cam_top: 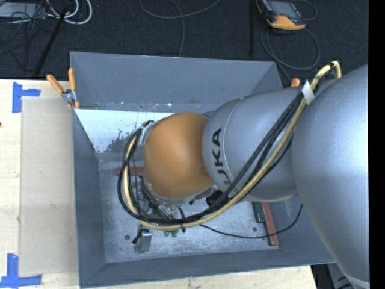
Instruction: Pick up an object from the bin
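- The arm (258, 155) enters the grey bin (180, 77) from 3 o'clock.
- Its orange cover (171, 155) hides most of the pincer (157, 212), which is low near the floor at 7 o'clock.
- I cannot tell whether the pincer is apart or together.
- A small dark piece (142, 239) lies just beside it, and a reddish strip (272, 226) lies at 4 o'clock.
- This is likely the approach step. The next move calls for closing on one thing and lifting it clear.

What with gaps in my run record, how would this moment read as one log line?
arm: down in bin | gripper: near floor, lower left | grasp: cannot tell | loose: reddish-brown strip, floor's right
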Available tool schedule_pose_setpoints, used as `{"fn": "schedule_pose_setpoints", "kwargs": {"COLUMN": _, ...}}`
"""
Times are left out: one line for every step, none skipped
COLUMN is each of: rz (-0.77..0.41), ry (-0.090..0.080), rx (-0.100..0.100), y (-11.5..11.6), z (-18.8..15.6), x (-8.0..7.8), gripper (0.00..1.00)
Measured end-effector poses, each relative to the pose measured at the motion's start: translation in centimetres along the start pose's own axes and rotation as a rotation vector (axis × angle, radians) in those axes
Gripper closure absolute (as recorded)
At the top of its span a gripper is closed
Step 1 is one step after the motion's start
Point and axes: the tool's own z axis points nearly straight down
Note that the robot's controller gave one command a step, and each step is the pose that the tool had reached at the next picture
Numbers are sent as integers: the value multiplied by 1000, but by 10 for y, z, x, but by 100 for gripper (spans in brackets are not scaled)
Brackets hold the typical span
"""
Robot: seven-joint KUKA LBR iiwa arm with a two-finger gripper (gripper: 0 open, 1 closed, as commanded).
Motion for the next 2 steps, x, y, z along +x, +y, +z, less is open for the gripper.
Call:
{"fn": "schedule_pose_setpoints", "kwargs": {"rz": 39, "ry": -2, "rx": 3, "y": -71, "z": 85, "x": -29, "gripper": 0}}
{"fn": "schedule_pose_setpoints", "kwargs": {"rz": 33, "ry": -21, "rx": -4, "y": -90, "z": -22, "x": -66, "gripper": 0}}
